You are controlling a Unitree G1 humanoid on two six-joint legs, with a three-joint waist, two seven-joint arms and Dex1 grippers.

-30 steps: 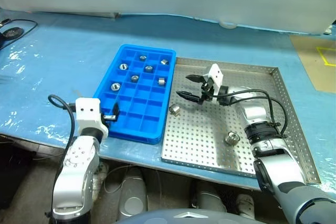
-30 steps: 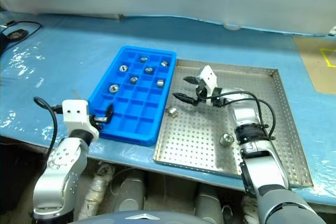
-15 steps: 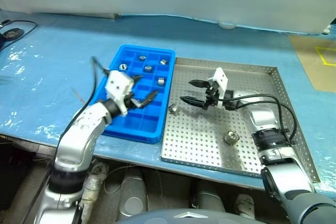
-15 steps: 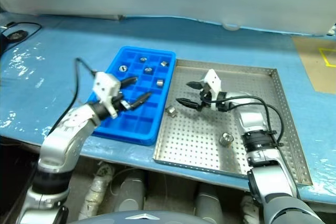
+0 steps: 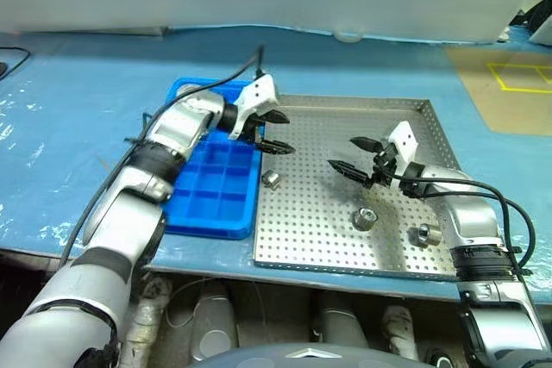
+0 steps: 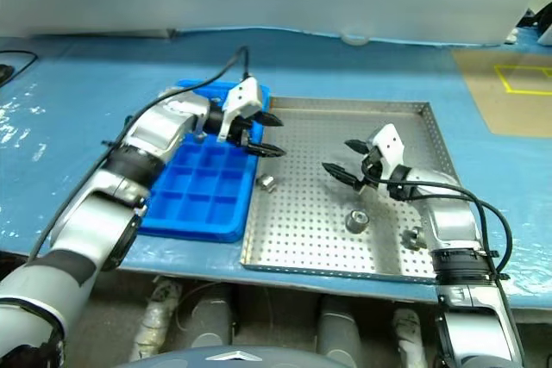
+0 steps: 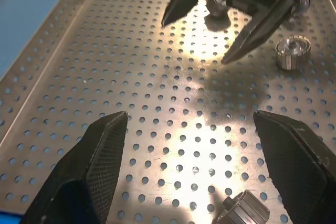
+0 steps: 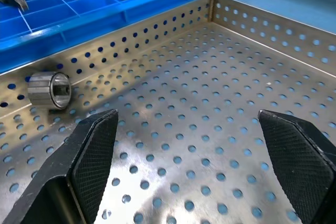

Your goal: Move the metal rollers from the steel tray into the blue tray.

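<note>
Plainly, no lettering reads on the steel tray [image 5: 345, 239] or blue tray [image 5: 211, 204]; both grippers' jaws stand apart.

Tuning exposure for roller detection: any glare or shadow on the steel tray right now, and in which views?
Left wrist view: a bright glare patch on the steel tray floor, just under the right gripper, whose dark shadow falls below it beside a roller. Right wrist view: tray floor unevenly lit, soft shadow along the wall near another roller. Left eye view: no strong glare on the tray.
</note>
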